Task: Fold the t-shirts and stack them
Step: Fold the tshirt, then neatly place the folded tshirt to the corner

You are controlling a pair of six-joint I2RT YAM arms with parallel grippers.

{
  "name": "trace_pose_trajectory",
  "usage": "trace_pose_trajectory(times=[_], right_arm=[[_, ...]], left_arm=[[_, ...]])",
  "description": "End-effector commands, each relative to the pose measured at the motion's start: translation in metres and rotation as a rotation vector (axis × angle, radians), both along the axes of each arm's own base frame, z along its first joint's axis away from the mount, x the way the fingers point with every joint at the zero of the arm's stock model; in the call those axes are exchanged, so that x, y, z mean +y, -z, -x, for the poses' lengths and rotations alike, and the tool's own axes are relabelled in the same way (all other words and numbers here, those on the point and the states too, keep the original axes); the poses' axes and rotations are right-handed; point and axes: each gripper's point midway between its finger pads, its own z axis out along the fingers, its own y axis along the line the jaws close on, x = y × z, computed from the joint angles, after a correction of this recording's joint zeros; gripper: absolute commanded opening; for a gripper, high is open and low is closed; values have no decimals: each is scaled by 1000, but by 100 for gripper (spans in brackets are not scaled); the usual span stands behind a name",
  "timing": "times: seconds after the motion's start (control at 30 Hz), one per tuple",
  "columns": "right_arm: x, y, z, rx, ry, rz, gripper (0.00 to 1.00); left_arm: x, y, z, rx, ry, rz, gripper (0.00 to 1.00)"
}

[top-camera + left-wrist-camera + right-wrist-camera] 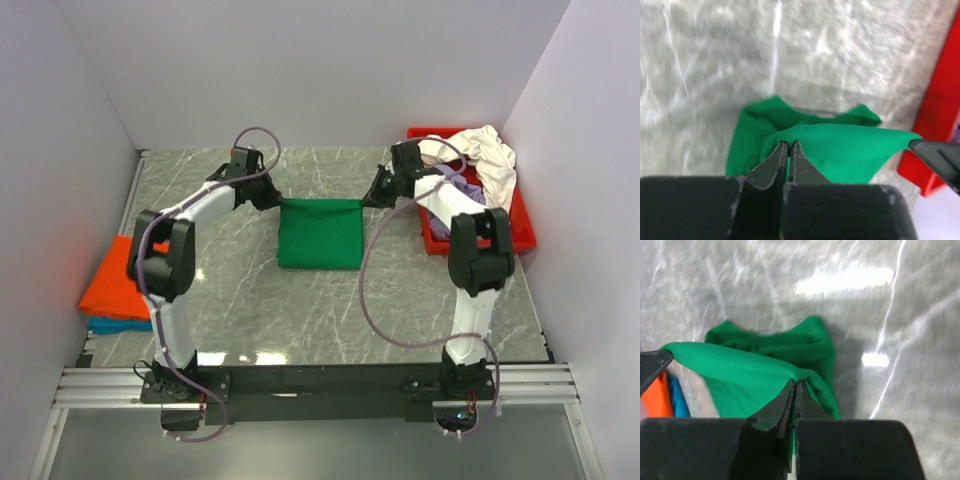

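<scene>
I am pinching the bright green t-shirt [320,238] at frame centre, my left gripper [272,202] clamping its upper left corner, my right gripper [370,200] clamping its upper right corner

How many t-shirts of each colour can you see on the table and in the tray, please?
Green t-shirt: 1
Orange t-shirt: 1
Teal t-shirt: 1
Cream-white t-shirt: 1
Lavender t-shirt: 1
Total: 5
</scene>
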Motion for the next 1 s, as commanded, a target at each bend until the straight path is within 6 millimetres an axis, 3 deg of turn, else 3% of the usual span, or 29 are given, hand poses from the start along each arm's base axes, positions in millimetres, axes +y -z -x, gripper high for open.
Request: trace_pose_trajectory(times=[0.0,0.03,0.07,0.1,0.2,0.3,0.33,0.37,0.43,0.53,0.63,0.8,0.97], right_arm=[[-7,-1,-32,-15,-10,-20,0],[-6,-6,-41,-27,-13,-28,0],[-8,8,-42,4,-11,-26,4],[-12,10,-47,10,-2,-26,23],[-20,7,-53,10,5,21,50],[-27,-8,-48,-23,28,50,56],[-30,-5,-41,-14,38,64,56],[-33,-17,-37,-40,51,79,56],[-23,-20,-22,-52,31,96,56],[-11,-11,11,-56,6,121,56],[-10,18,45,-9,6,136,56],[-1,30,64,-14,-12,142,56],[-2,42,73,4,-19,172,56]], left_arm=[[1,-9,-36,-69,46,26,1],[-2,-5,-46,-77,60,26,1],[-3,-5,-50,-78,69,25,6],[-1,-1,-50,-55,71,16,20],[6,-13,-58,-88,55,-5,49],[19,-29,-53,-119,7,-21,69],[23,-31,-44,-109,-12,-19,71],[26,-31,-39,-97,-26,-21,71],[24,-27,-20,-84,-32,4,70],[21,-5,10,-42,-23,-8,70],[12,15,34,3,14,-23,70],[3,35,53,24,58,-50,72],[3,55,54,55,58,-83,72]])
